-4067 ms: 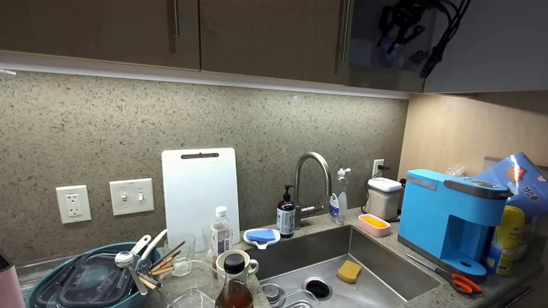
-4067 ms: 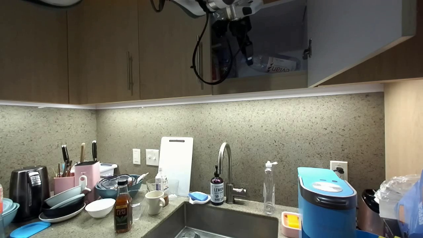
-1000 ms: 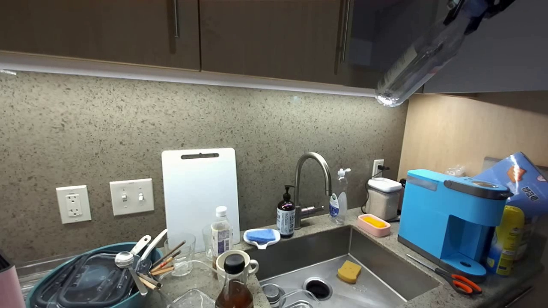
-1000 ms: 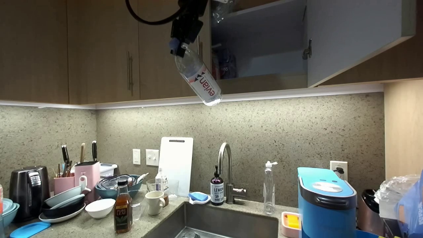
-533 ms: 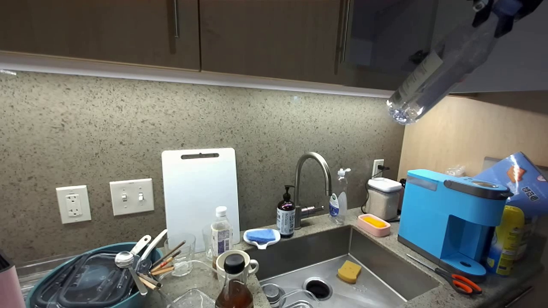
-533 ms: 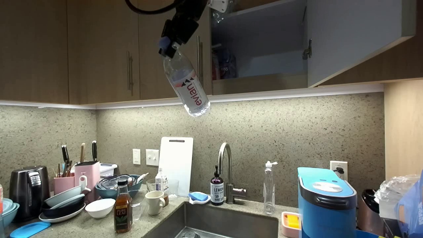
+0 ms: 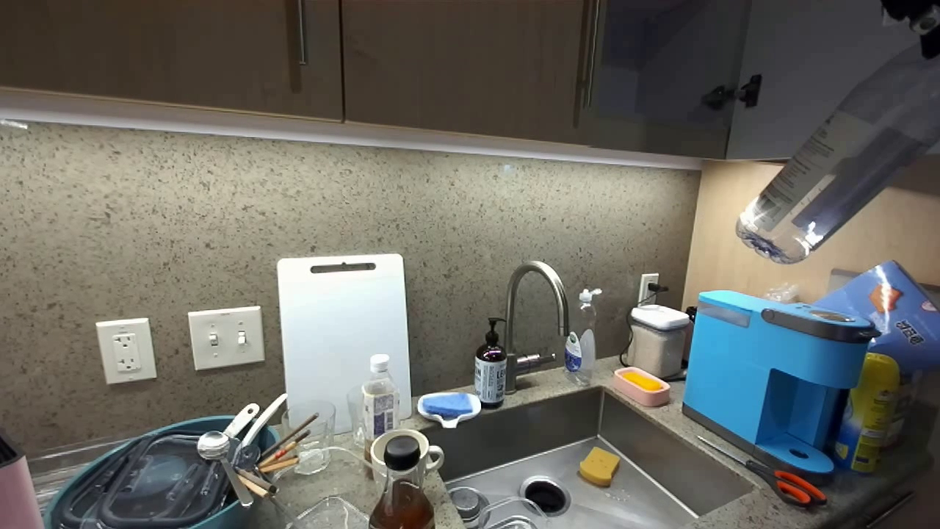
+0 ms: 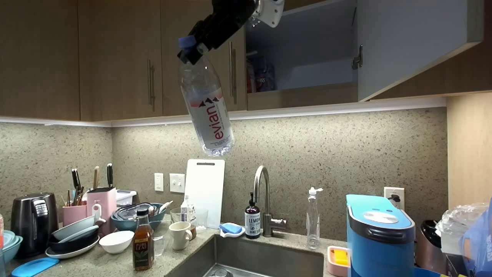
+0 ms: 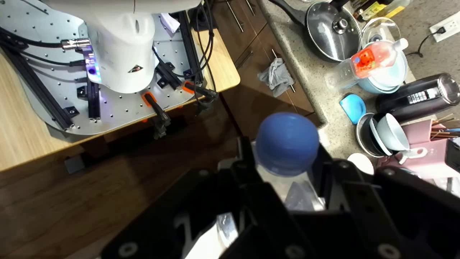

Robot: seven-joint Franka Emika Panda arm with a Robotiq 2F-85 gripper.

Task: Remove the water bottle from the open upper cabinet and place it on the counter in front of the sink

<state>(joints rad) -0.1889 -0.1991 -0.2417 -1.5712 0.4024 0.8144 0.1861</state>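
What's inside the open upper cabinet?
In an exterior view, dim packages show at left inside the cabinet; the closed door covers anything farther left, and the robot arm hides part of the top.

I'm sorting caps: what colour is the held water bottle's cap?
The bottle cap is blue, clearest in the wrist view.

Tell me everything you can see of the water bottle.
The water bottle looks like clear plastic, with a blue cap and a white label with a reddish upper band, dark peaks and red "evian" lettering. It is tilted, base down, in the air, out of the upper cabinet and apart from the counter. The gripper holds it by the neck below the cap; nothing else is seen touching it.
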